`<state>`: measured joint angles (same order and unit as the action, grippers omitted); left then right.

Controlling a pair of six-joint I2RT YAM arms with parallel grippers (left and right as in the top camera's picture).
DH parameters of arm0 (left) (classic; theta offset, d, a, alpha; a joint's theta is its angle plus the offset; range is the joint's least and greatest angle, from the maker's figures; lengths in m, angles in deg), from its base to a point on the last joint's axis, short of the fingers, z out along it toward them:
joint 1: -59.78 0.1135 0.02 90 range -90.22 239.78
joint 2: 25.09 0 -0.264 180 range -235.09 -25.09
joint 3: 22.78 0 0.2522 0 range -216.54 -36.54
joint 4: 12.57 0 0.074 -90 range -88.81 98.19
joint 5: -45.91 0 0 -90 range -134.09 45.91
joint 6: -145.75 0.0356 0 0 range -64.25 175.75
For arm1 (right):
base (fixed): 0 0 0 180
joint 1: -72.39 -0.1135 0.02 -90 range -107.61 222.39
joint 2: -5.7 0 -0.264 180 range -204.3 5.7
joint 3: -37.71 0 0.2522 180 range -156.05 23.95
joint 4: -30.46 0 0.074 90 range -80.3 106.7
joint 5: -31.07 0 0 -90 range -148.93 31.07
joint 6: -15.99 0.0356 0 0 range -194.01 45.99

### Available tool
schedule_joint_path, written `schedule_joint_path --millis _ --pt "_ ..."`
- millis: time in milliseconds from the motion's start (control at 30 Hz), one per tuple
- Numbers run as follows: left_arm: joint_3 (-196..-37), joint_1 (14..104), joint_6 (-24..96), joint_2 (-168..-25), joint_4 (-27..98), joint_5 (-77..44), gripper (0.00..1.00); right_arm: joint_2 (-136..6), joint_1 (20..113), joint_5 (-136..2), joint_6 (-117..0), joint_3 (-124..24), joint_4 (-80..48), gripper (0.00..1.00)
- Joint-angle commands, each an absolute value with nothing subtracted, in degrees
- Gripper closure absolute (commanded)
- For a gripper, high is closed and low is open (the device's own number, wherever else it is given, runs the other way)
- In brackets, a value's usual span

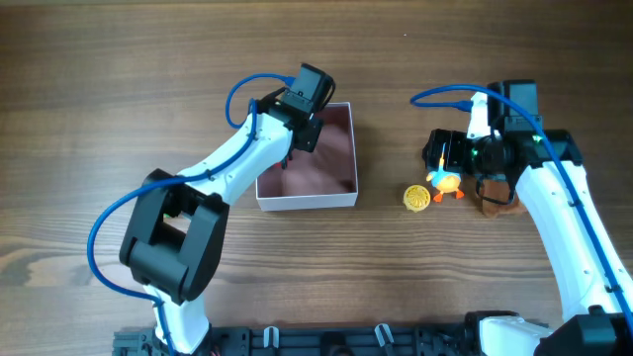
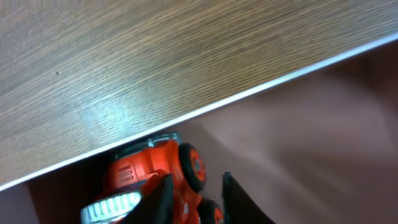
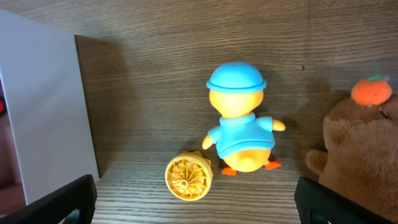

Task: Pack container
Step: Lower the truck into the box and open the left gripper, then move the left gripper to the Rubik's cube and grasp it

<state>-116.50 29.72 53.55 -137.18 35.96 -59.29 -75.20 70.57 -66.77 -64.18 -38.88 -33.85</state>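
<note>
Container: the square shallow box with thin white walls and a dusty-pink inside (image 1: 307,202) sits on the brown wooden table (image 1: 99,79), left of centre.
Already packed: one orange-red plastic toy car with black-rimmed wheels (image 2: 146,171) lies inside the box, tight against its far-left wall.
Left gripper (image 2: 198,193): it hangs low over that corner of the box, its fingers standing apart with the car's wheels in the gap. They are opening to let go of the toy.
Still outside: a yellow duck figure in a blue cap and blue shirt (image 3: 239,124), a round yellow ribbed disc (image 3: 188,177) just near of it, and a brown plush toy topped with an orange ball (image 3: 360,149) further right, all right of the box; and a small coloured object left of it, partly hidden by the left arm.
Right gripper (image 3: 199,202): it hovers above the duck and disc, fingers spread wide and holding nothing.
Progress: by my judgement early, with one toy in and four left to bring over.
Likely next pick: the duck or the disc, since both lie under the right hand.
</note>
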Motion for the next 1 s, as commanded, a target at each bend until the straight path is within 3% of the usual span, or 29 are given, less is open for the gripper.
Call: schedule_joint_path --millis 0,233,333,433,500,567,733,967 --pt "-116.0 27.5 53.8 -137.2 34.3 -60.2 0.67 -75.5 70.4 -65.9 -63.5 -40.4 -33.8 0.0" --pt "-116.0 25.9 52.1 -133.0 33.8 -60.0 0.68 -75.5 70.4 -65.9 -63.5 -40.4 -33.9 0.0" --pt "-116.0 26.5 51.8 -127.0 36.2 -60.1 0.56 -75.5 70.4 -65.9 -63.5 -40.4 -34.0 0.0" --pt "-116.0 29.5 45.3 -116.2 45.6 -60.0 0.26 -75.5 70.4 -65.9 -63.5 -40.4 -34.1 0.0" --pt "-116.0 32.6 40.9 -110.0 52.6 -60.0 0.18 -75.5 70.4 -65.9 -63.5 -40.4 -34.2 0.0" --pt "-116.0 38.5 32.4 -103.4 62.0 -60.1 0.0 -75.5 70.4 -65.9 -63.5 -40.4 -34.2 0.0" --pt "-115.0 56.8 26.6 -97.4 75.2 -60.0 0.0 -75.5 70.4 -66.0 -63.5 -40.4 -34.4 0.0" --pt "-99.3 70.4 28.7 -100.9 63.0 -53.7 0.0 -75.5 70.4 -65.7 -65.0 -40.4 -35.8 0.0"
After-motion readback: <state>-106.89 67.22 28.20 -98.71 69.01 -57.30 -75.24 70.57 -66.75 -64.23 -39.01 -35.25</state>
